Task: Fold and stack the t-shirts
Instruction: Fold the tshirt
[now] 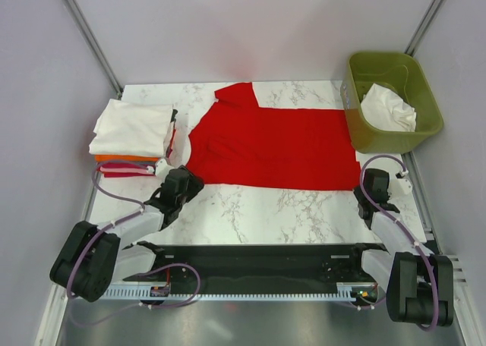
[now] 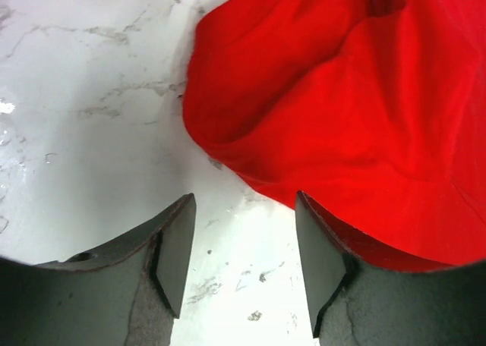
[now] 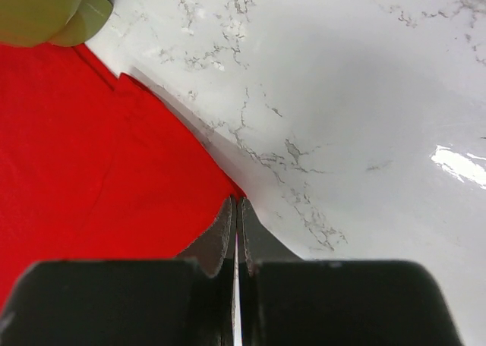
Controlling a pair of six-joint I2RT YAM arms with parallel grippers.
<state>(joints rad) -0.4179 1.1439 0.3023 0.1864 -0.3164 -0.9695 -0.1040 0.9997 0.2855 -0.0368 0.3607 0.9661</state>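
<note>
The left hand [image 2: 243,259] hangs low over the marble tabletop [image 2: 91,95] with its fingers spread and nothing between them. Its right finger [image 2: 323,274] overlaps the rumpled near-left edge of the red t-shirt [image 2: 342,111], which spreads ahead and to that hand's right. On the hand's left, just beside the shirt, sits a stack of folded t-shirts [image 1: 133,130], white on top with orange and pink below.

The right hand [image 3: 236,224] has its fingers pressed together, and the shirt's near-right corner meets their tips. Whether cloth is caught between them cannot be told. Ahead of this hand stands an olive bin [image 1: 425,126] holding a crumpled white garment [image 1: 389,107].
</note>
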